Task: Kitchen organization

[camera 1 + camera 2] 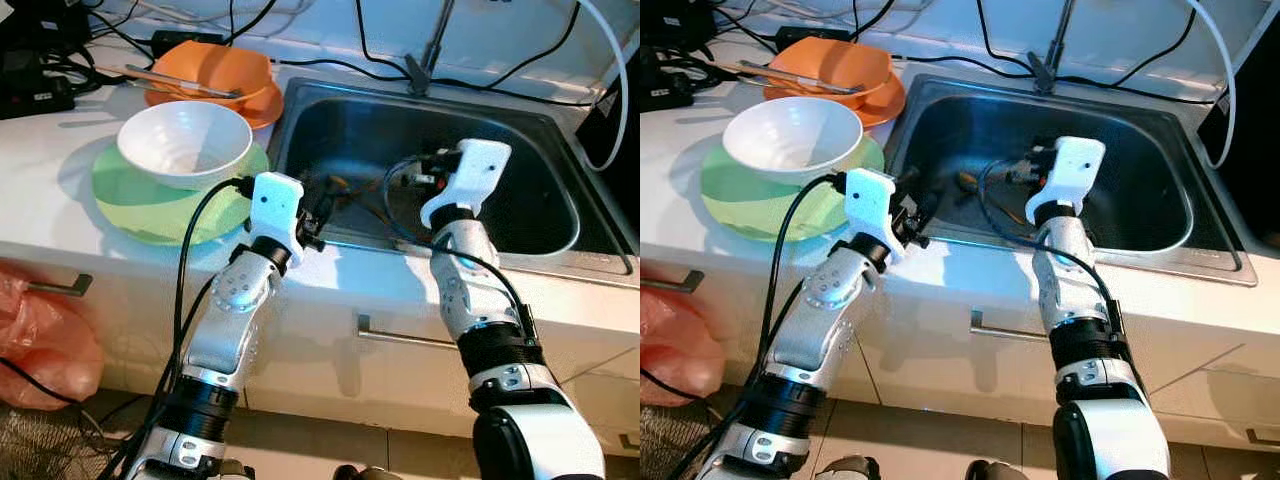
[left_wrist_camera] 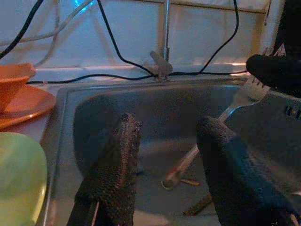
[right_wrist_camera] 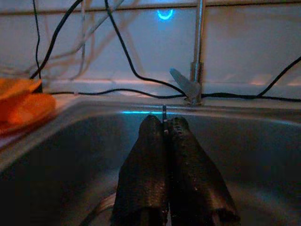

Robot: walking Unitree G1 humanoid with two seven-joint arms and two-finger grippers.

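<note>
Over the steel sink (image 1: 560, 215), the right gripper (image 3: 165, 123) holds a fork (image 2: 221, 117) pinched edge-on between closed fingers, tines up and handle slanting toward the basin floor. The left gripper (image 2: 167, 141) waits beside it, fingers spread and empty. Lifting the fork cleanly calls for a slow, straight raise, clear of the dangling cable, toward the white bowl (image 1: 185, 145) on the counter.

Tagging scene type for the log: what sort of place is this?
Most likely a home kitchen counter: a steel sink with a tap, a white bowl on a green plate, and cupboard fronts with handles below.
</note>
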